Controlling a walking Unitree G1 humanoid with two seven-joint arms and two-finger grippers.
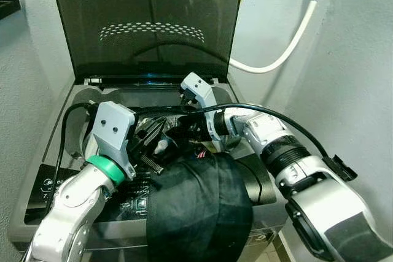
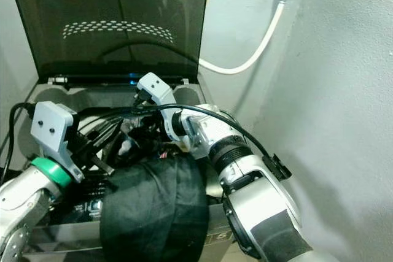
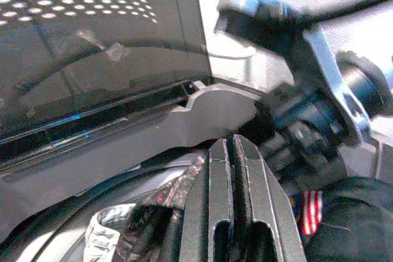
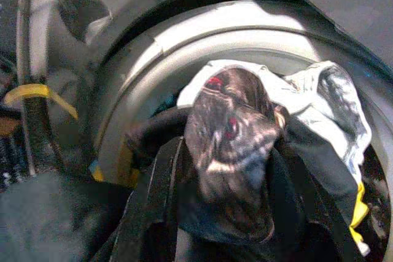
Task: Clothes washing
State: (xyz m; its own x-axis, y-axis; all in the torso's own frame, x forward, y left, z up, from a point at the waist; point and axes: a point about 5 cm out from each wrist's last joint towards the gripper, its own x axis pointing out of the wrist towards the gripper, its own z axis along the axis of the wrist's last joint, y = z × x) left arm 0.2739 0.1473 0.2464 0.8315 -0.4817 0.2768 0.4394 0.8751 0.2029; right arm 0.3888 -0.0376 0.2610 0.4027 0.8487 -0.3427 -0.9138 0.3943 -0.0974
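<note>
Black garment (image 1: pixel 199 210) is hanging over the washer's front edge (image 1: pixel 55 222), only partly loaded; right end effector (image 4: pixel 227 170) is pinching clothes inside the drum (image 4: pixel 184 47), left end effector (image 3: pixel 233 170) is pressed together.

The right gripper's (image 4: pixel 233 213) fingertips were buried under a blurred dark garment (image 4: pixel 230 145); the drum's (image 4: pixel 153 47) depths perhaps held more laundry.
</note>
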